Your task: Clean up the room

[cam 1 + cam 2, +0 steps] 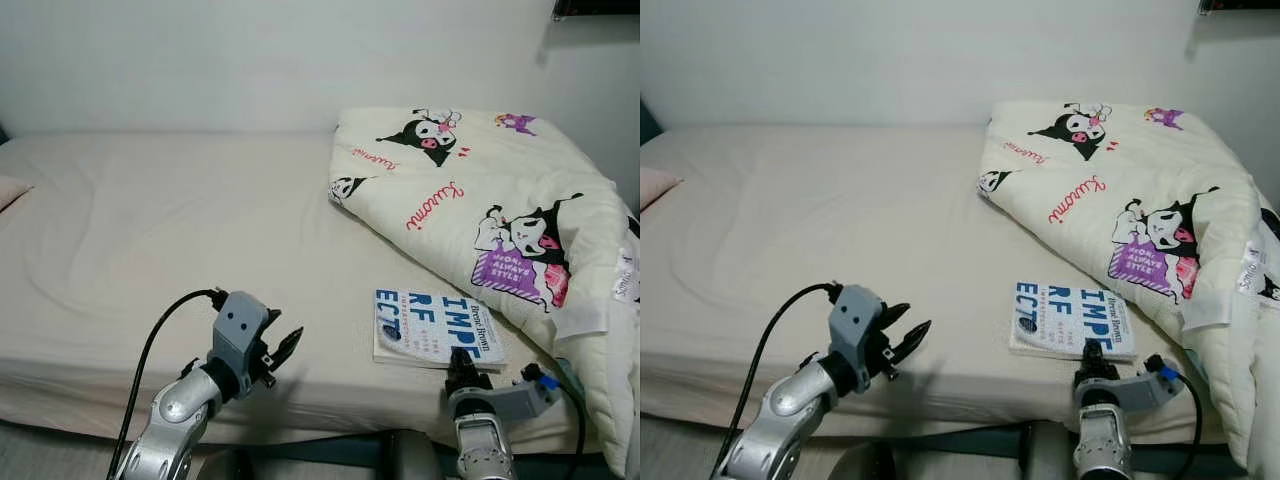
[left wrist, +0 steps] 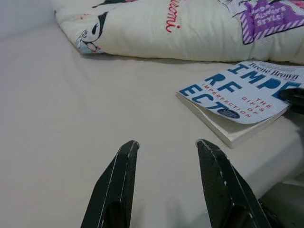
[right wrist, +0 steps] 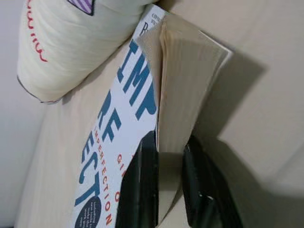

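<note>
A pale wall (image 1: 250, 60) stood behind a bed (image 1: 150, 230) with a cream sheet that ran across the frame. At the far left edge a bit of pink pillow (image 1: 10, 190) showed. Low on the left, the left claw (image 1: 283, 349) hovered over the bare sheet near the bed's front edge, its two black fingers (image 2: 116, 185) spread wide and holding nothing, pointed toward the book. The book (image 1: 437, 327), white with large blue letters, lay flat on the sheet near the front edge, right of middle, its far side just beside the quilt. The right claw (image 1: 462, 365) was at the book's near edge, and the right wrist view showed its fingers (image 3: 142, 185) closed narrowly on the pages there. On the right, a cream quilt (image 1: 480, 190) with black-and-purple cartoon prints lay bunched over the bed's right side.
</note>
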Tool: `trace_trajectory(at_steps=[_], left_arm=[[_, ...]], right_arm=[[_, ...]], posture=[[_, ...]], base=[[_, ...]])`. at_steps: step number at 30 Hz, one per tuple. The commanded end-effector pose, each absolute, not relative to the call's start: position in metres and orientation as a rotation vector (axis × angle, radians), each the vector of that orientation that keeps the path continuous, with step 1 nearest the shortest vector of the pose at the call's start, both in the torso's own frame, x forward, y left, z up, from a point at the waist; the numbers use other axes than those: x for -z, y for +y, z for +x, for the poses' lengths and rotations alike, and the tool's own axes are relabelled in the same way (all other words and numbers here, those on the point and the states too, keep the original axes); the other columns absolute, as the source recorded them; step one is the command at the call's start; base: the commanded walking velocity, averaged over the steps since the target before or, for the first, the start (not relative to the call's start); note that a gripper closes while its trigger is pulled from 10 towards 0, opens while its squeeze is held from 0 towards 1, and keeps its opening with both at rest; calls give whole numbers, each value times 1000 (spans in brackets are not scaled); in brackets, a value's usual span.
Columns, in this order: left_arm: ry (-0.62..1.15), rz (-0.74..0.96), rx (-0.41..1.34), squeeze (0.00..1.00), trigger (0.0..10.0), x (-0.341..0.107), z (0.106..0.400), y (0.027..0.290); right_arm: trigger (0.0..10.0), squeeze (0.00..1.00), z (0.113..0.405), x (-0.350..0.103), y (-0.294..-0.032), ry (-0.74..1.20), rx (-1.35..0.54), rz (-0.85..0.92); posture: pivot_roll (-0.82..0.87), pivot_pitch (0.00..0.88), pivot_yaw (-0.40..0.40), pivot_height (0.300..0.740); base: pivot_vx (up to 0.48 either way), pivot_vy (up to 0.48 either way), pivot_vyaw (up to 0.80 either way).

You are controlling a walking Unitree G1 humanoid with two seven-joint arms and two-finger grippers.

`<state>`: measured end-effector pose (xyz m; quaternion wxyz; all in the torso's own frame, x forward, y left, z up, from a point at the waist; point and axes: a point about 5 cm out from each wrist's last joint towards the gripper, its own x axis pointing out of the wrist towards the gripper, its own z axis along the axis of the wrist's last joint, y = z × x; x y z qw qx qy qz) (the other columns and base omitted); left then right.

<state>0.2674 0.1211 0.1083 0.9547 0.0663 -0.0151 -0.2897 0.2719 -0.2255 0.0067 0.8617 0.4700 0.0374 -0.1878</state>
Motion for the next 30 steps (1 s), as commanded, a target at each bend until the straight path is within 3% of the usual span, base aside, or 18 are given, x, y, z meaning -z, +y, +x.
trace_trajectory(at_steps=[1, 9, 12, 13, 20, 26, 30], left_arm=[[-25, 147, 536, 0, 10000, -106, 270, 128], [3, 95, 403, 0, 10000, -103, 280, 142], [23, 28, 304, 0, 10000, -101, 285, 154], [26, -2, 241, 0, 10000, -101, 288, 160], [-7, -60, 150, 0, 10000, -110, 301, 156], [7, -45, 93, 0, 10000, -110, 305, 152], [5, -33, 74, 0, 10000, -109, 305, 153]], right_arm=[[0, 0, 276, -6, -218, 104, 352, 980], [0, 0, 285, -15, -205, 121, 224, 912], [0, 0, 296, -31, -190, 88, 83, 823], [10000, 0, 303, -46, -178, 66, -13, 729], [10000, 0, 318, -96, -151, -92, -198, 486], [10000, 0, 320, -114, -146, -175, -210, 251], [10000, 0, 319, -117, -146, -191, -205, 200]], posture=[[31, 61, 24, 586], [25, 38, 13, 586], [15, 22, 10, 586], [10, 12, 9, 586], [-1, 0, 1, 586], [-8, 0, -3, 606], [-5, 0, -14, 616]], base=[[0, 0, 0], [0, 0, 0], [0, 0, 0], [0, 0, 0], [0, 0, 0], [0, 0, 0], [0, 0, 0]])
